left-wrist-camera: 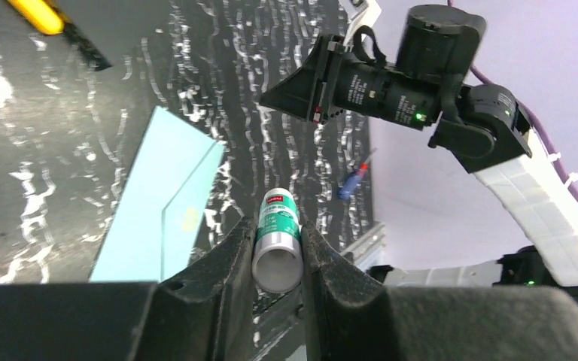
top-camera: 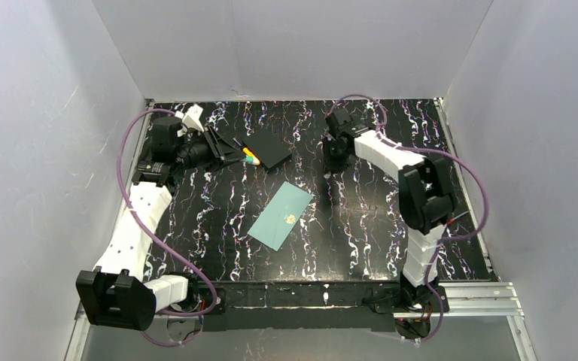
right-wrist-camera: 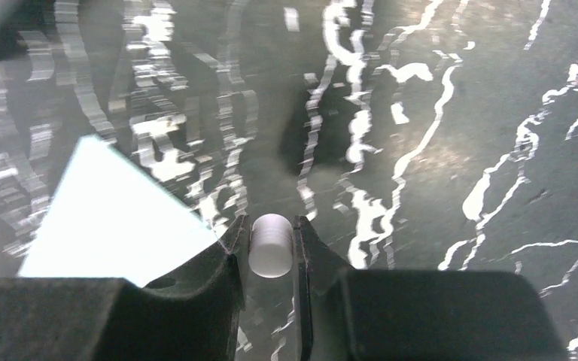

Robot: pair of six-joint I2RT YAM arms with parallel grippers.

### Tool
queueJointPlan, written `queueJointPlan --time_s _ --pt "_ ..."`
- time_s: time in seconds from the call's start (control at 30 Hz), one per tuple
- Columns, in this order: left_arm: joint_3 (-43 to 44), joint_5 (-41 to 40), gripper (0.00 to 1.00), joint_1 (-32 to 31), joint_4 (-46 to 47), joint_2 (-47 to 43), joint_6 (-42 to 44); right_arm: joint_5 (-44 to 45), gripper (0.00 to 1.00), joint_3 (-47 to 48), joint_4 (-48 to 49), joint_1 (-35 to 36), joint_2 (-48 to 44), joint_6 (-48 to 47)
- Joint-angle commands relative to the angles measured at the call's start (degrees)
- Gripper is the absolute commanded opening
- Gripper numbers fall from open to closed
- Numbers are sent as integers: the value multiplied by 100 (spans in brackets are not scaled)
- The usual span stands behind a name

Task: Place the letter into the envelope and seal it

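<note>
Starting at the left, a glue stick (left-wrist-camera: 278, 210) is held clenched between the fingers of the left claw (left-wrist-camera: 277, 229), above the far left of the black, white-veined desk (top-camera: 361, 226). The stick's pale round end is turned toward the wrist camera. Its body is white and green, with a small red label near the far end. Writing is printed on the red label and on the green band, but it is too small to be read. Just right of this claw a flat black pad (top-camera: 269, 149) is seen, with a yellow and orange object (top-camera: 250, 159) at its near left edge. Near the middle of the desk the envelope (top-camera: 280, 216) is laid flat and askew, touched by neither claw. A gold seal (top-camera: 291, 219) is shown on its upper face. Whether anything is inside cannot be told. Farther right, toward the far side of the desk, a small white cylinder (right-wrist-camera: 270, 248) is pinched in the right claw (right-wrist-camera: 269, 226), with a corner of the envelope seen to its left in the wrist view.
</note>
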Motion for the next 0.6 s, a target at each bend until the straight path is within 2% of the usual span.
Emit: queueJointPlan --time_s 0.0,0.07,0.2,0.37,0.43,0.57 --pt "-638 957 0 24 1604 128 -1359 -1674 6 82 242 -195 -1151 862" --pt "-872 1243 0 23 2601 278 -2004 -2321 7 -246 763 -299 -1583 1468" --pt "-597 1428 0 -10 2730 614 -2409 -3333 8 -1008 2089 -318 -2409 2905" --pt "-101 1796 0 -72 2737 917 -2701 -3927 8 -1883 4174 -292 -3019 4632" --pt "151 1934 0 -84 2762 985 -2895 -4030 8 -1803 4694 -277 -3050 5015" --pt "740 1961 0 -135 2764 1116 -3073 -4086 9 -1103 4718 -229 -2839 5034"
